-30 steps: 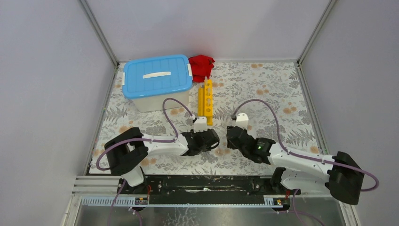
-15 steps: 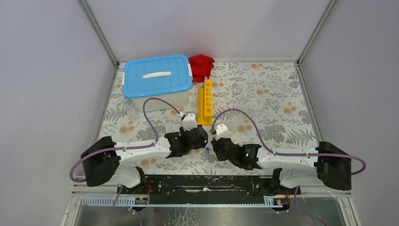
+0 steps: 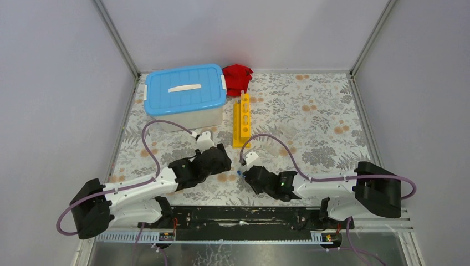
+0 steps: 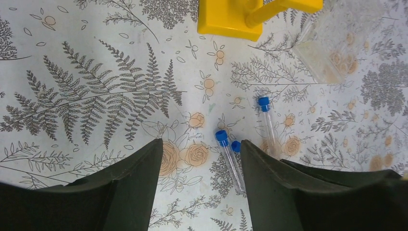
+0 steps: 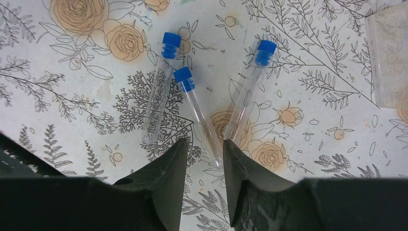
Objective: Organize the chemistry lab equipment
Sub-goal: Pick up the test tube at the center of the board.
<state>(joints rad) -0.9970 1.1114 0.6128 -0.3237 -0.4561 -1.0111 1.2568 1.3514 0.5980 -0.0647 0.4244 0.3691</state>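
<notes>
The left hand [image 4: 200, 144] has backed away to the left of the yellow rack [image 3: 242, 119]'s near end and spread its fingers as it went. They now stand wide apart and hold nothing.

On the robot's side of the rack's near end, 3 blue-capped tubes [image 5: 159, 96] lie flat on the desk [image 3: 332, 111], caps toward the rack. 2 lie close together and the 3rd is a little apart to the right.

The right hand [image 5: 204, 144] has swung in from the right of the rack and come down low over them. Its fingers are only partly open and straddle the bottom end of the middle tube [image 5: 195, 103]. A gap shows on 1 side, so the tube does not look pinched yet.

The clear holder [image 4: 327, 53] sits just right of the rack's near end, empty as far as can be seen.

My reading is that the left arm has cleared out to give room, and the tubes are now the right arm's job. None is racked yet, so the sorting has barely begun.
</notes>
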